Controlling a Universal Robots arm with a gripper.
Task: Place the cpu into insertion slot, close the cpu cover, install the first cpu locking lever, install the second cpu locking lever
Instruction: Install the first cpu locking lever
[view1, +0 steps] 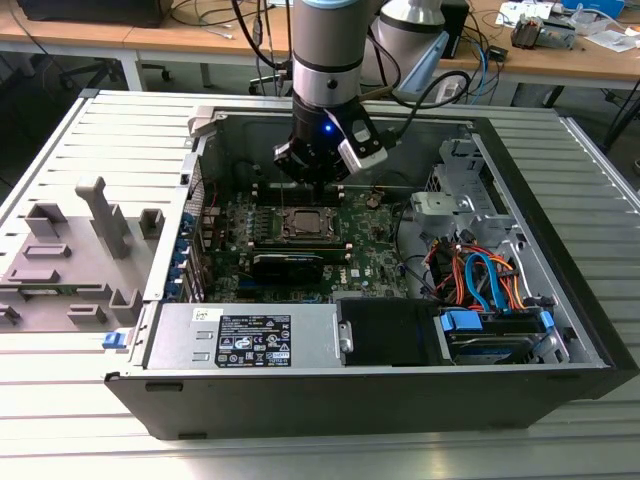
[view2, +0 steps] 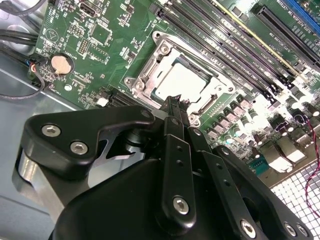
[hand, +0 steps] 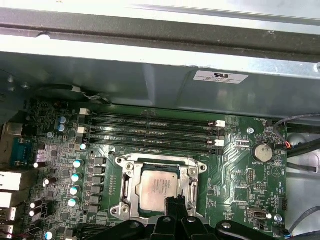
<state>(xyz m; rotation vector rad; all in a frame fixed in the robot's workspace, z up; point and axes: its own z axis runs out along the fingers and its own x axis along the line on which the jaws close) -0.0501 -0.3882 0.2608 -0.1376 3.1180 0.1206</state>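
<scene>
a: where's the cpu (hand: 159, 186)?
b: seated in the socket on the green motherboard (hand: 240, 175), pale metal top facing up. in both wrist views it lies flat and square in its seat.
a: and the cpu cover (hand: 126, 184)?
b: down flat around it, with the chip showing through its window (whether the locking levers are hooked, i cannot tell).
a: the gripper (hand: 176, 204)?
b: its black fingers are pressed together with nothing between them. the tips are over the socket's edge. in the second wrist view the tips overlap the frame's rim; touching or just above, i cannot tell.
a: and from outside?
b: in the exterior view the arm comes down into the open computer case (view1: 400, 405), and the gripper hangs right over the socket. the coin battery (hand: 261, 152) sits on the board off to one side of the socket, well apart from the fingers.
</scene>
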